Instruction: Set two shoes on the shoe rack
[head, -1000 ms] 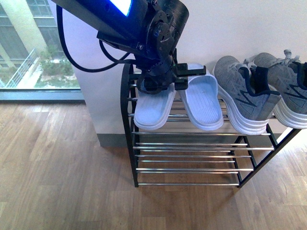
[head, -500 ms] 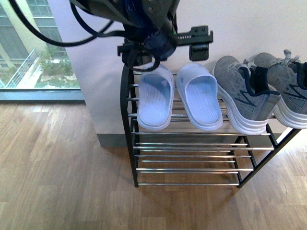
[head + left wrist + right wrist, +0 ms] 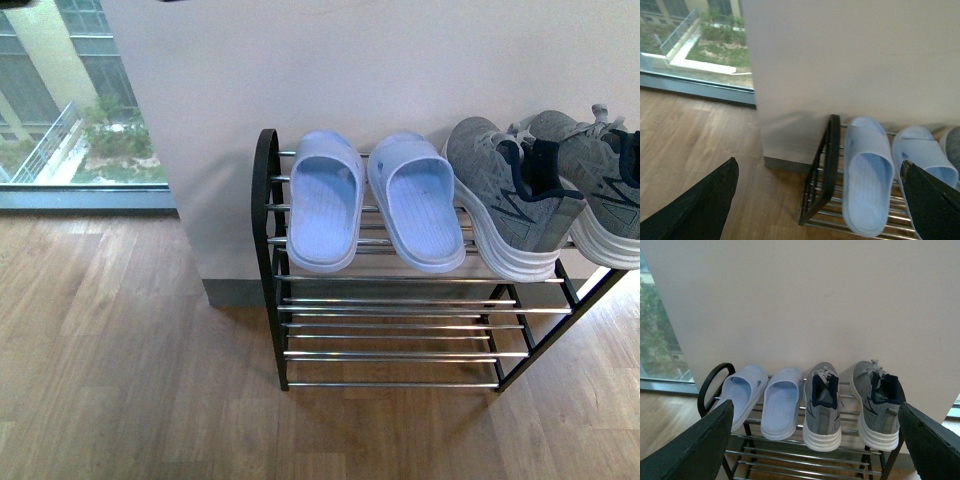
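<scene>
Looking across the front view, find only a sliver of the left gripper at the top edge, toward the left, and the shoe rack (image 3: 268,200) against the wall. Count both grey sneakers already on its top tier: near sneaker (image 3: 505,200) and far sneaker (image 3: 590,180), side by side at the 3 o'clock end and touching or nearly so. Note the far one cut off by the frame edge. At their 9 o'clock, just beside the near sneaker, see two pale blue slippers (image 3: 322,205) (image 3: 420,205) filling the other end of the same tier. Lower tiers bare of footwear.

Read each sneaker's long axis as running roughly 12 to 6 o'clock: toes to the wall, navy heel collars and white soles toward the robot, heels tipped slightly down over the front rods.

From the left wrist view: left gripper (image 3: 818,167) with jaws spread wide, nothing between them, looking down on the rack's 9 o'clock end and the slippers. From the right wrist view: right gripper (image 3: 816,406) likewise spread wide and empty, pulled well back from the rack, with all four pieces of footwear in sight and the sneakers close to dead ahead, at about 12 to 1 o'clock.

Judge the right arm the nearer one to the sneakers, given their 3 o'clock position. Judge the task itself as good as done: both shoes seated across the rods, none on the wooden floor (image 3: 120,350). If any nudge were wanted, approach from 6 o'clock along the heel-to-toe axis, closing across the heel collar rather than the length.
</scene>
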Robot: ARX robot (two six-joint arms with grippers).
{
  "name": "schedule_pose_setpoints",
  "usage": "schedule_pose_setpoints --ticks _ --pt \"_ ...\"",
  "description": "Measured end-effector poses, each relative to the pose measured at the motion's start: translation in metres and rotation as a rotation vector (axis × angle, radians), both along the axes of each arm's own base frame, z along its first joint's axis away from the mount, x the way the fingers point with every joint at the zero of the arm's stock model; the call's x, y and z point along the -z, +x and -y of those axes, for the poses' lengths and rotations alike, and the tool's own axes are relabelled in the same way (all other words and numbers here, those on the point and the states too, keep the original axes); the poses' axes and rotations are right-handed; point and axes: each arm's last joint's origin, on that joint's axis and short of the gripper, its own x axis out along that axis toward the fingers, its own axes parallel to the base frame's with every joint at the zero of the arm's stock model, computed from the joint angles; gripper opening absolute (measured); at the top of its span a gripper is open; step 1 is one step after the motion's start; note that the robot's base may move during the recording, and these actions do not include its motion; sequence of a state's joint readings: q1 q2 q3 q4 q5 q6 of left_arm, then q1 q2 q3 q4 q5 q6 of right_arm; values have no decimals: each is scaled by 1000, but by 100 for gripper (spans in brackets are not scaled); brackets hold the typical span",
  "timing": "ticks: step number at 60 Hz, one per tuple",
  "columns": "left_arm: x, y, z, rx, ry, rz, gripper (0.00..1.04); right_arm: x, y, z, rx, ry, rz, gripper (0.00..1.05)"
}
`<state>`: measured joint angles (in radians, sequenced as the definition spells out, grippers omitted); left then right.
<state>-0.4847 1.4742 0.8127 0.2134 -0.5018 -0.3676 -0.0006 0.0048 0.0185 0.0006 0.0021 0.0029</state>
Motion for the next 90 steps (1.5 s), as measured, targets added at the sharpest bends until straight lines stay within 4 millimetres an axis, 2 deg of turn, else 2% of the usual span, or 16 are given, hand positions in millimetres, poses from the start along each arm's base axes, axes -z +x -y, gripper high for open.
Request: schedule_pose_setpoints --ticks 8,19,28,36,38,44,47,52,69,90 --pt "-7 -36 -30 -78 24 13 95 0 0 0 0 0 0 95" --pt "-24 -75 -62 -172 32 66 95 0 0 0 0 0 0 95" --pt "-28 -105 -77 -196 11 99 95 0 0 0 -1 0 0 95" --pt "-26 -111 -79 -203 8 98 95 0 0 0 -2 0 0 95" --pt "-24 -111 -80 -154 4 123 92 0 0 0 -2 0 0 95" --pt "-11 -117 -88 53 24 325 73 0 0 0 -1 0 0 95" --pt "-7 -122 -93 84 57 373 64 0 0 0 -1 0 0 95" --pt "2 -128 -101 87 101 387 48 0 0 0 -1 0 0 95" --pt "23 -142 -114 92 135 384 3 0 0 0 -2 0 0 95" --pt "38 -155 -131 82 142 385 1 0 0 0 -2 0 0 95"
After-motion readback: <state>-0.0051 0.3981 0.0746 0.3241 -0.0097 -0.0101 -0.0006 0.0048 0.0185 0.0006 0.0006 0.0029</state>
